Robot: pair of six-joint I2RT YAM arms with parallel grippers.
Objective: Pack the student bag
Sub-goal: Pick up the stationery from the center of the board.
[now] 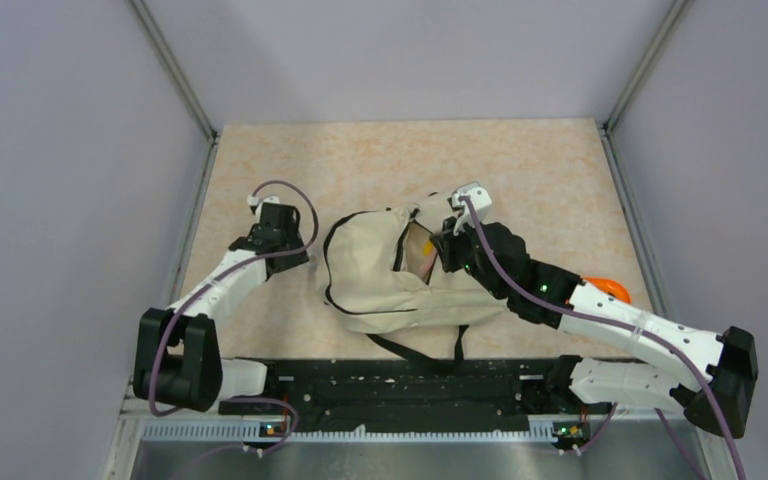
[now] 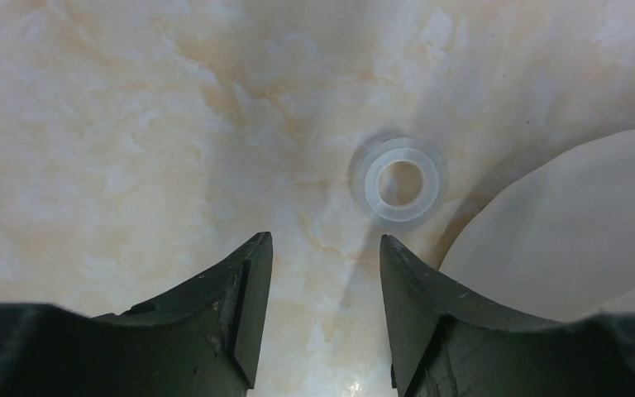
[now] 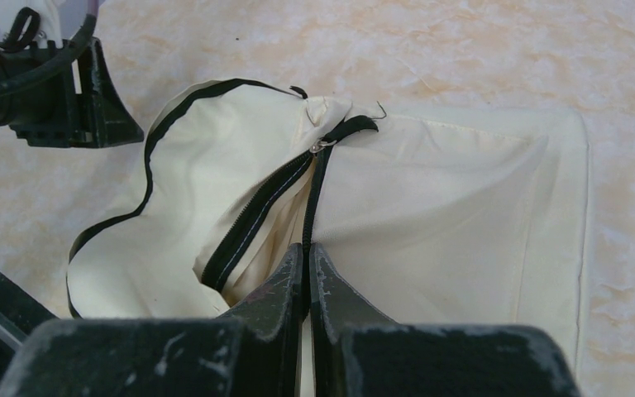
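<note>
Cream student bag (image 1: 380, 275) rim pinched, right fingers (image 3: 293, 277); left fingers (image 2: 252, 269) apart, pointing down.

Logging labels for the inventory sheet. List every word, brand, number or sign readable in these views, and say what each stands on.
None can be read.
The student bag shows plain cream fabric, with no logo or printed tag.
The clear plastic ring on the table bears no marking.
The orange object and the black rail at the near edge are too small to show any lettering.
</note>
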